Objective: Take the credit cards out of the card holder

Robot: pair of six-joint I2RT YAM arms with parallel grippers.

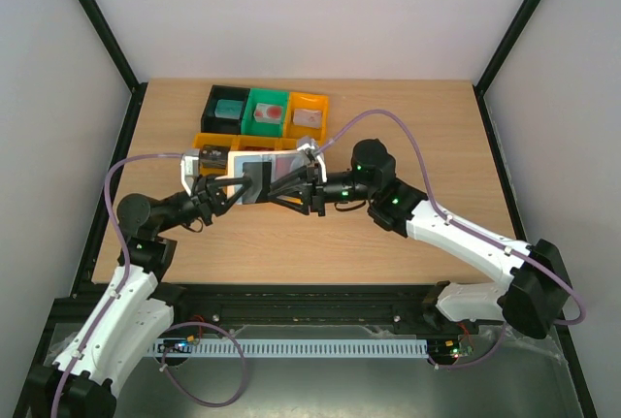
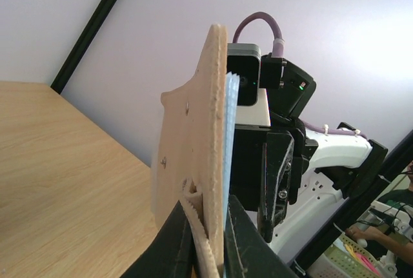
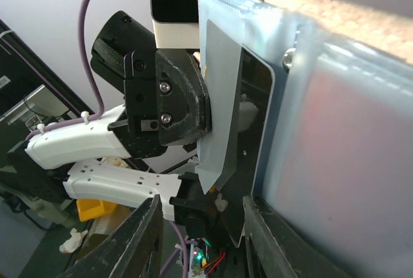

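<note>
Card holder (image 1: pixel 260 174) is held unfolded in the air above the table (image 1: pixel 388 243), just in front of a row of coloured bins (image 1: pixel 264 115), with its tan outside turned to the left arm and its clear pockets to the right arm. One tan edge is clenched between the fingers of the left hand (image 2: pixel 210 249). The right hand (image 3: pixel 200 239) is seen released, its fingers parted on either side of a dark card (image 3: pixel 257 123) that stands out of a pocket.
</note>
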